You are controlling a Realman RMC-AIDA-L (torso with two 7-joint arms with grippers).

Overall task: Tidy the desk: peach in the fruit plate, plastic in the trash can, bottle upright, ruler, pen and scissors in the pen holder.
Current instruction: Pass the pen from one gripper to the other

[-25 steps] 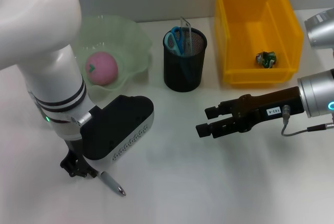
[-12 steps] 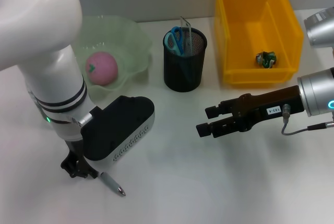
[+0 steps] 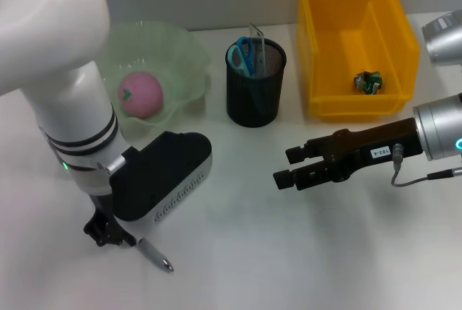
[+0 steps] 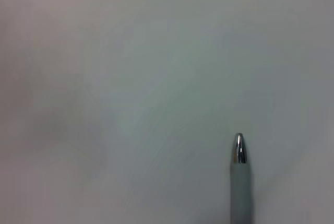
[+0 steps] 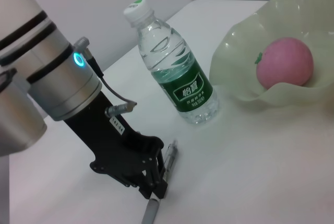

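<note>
On the white table (image 3: pixel 238 267), the left hand (image 5: pixel 151 185) is pressing down at the near-left edge, its fingers pinching the pen (image 3: pixel 154 255) against the surface. Lifting should go straight up with a firm squeeze, since the slim barrel looks likely to pivot. The right hand (image 3: pixel 290 167) is hovering open mid-table, idle. The yellow trash can (image 3: pixel 401 50) is already holding the plastic (image 3: pixel 367 81), the fruit plate (image 3: pixel 189 57) the peach (image 3: pixel 140 94); the bottle (image 5: pixel 175 75) is standing upright just beside the left hand, clear of the route toward the pen holder (image 3: pixel 254 100) with its scissors (image 3: pixel 240 57) and ruler (image 3: pixel 257 35).
</note>
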